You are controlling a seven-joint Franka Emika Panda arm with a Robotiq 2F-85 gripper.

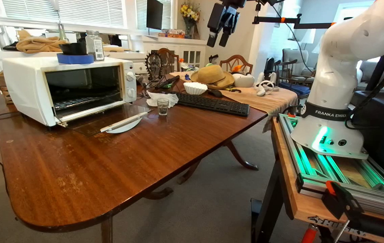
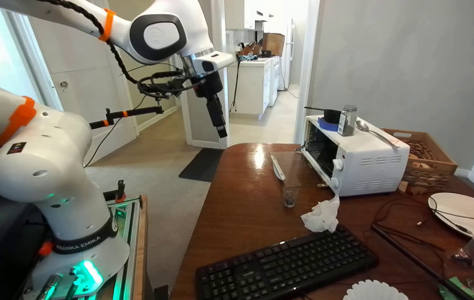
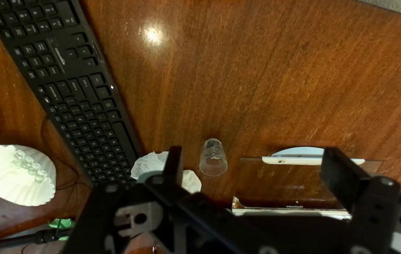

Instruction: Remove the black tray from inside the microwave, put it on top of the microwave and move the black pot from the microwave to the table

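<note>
Stand point(image 1: 303, 206), nearest in an exterior view: edge lettered HUSKY, partly covered. Arm point(image 1: 333, 74) mounted on it; base band point(image 1: 327, 112) reads FRANKA EMIKA. Pincer point(image 3: 253, 155) raised well above the counter point(image 1: 127, 152); fingers point(image 3: 175, 162) spread wide apart. Keyboard point(image 2: 287, 262) on counter, logo not legible. Farther: crumpled paper point(image 2: 322, 214) at keyboard's end, glass point(image 2: 290, 196) near it. Farther still: microwave point(image 1: 29, 91), door point(image 3: 288, 187) folded down; print on door glass too small to read. Cavity dark: wire rack point(image 1: 85, 100) seen, dark shape over it; cannot tell whether that is the tray. Pot point(image 1: 73, 48) sits on blue roll point(image 1: 76, 59) atop microwave. Jar point(image 1: 95, 45) just beside pot; barcode on its label, words not legible. Spoon point(image 2: 378, 136) on microwave top, beyond jar.
</note>
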